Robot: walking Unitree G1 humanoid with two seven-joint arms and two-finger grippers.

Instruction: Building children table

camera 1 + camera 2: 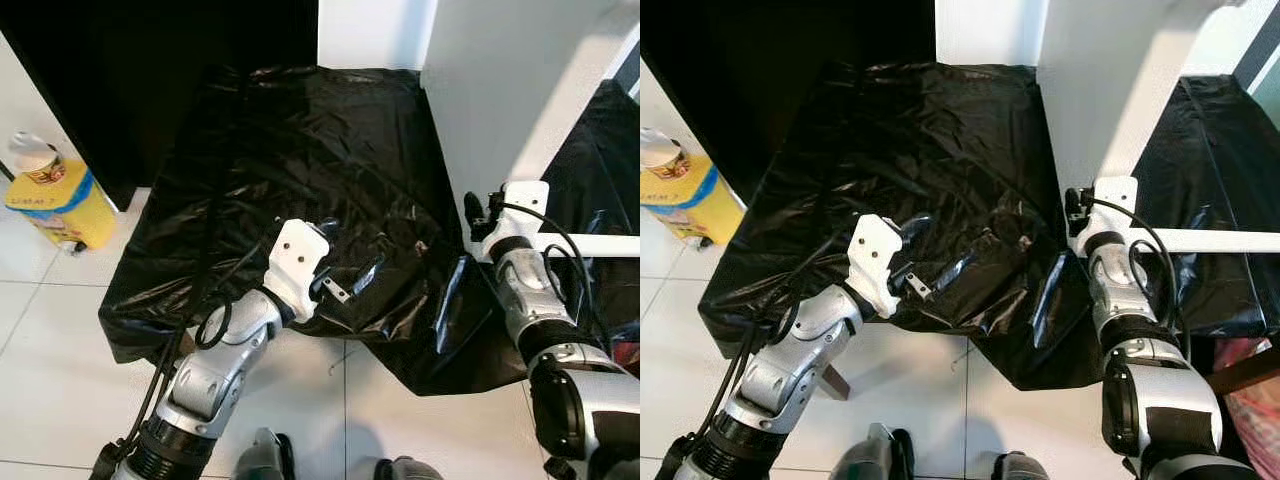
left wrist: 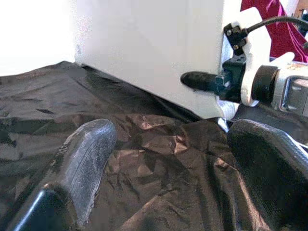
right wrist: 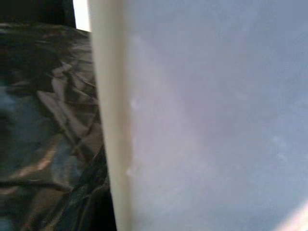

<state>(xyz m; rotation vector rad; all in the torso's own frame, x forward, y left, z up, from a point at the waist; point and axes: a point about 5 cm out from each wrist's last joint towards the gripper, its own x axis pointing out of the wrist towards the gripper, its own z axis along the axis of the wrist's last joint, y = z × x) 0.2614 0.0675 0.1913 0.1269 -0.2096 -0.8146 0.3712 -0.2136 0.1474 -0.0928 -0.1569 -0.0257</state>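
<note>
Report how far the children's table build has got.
Done: a white table panel stands upright on the black plastic sheet, a white crossbar running from it. In hand: the right tool is up against the panel's lower edge; I cannot tell whether it grips. The left tool hovers open over the sheet, empty. Left: no finished table is visible yet.

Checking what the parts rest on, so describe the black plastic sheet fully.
The black plastic sheet is thin, glossy and heavily crinkled. It drapes over a low surface, its edges hanging toward the tiled floor. The white panel stands at its right side. The left gripper, open, hovers just over its folds.
</note>
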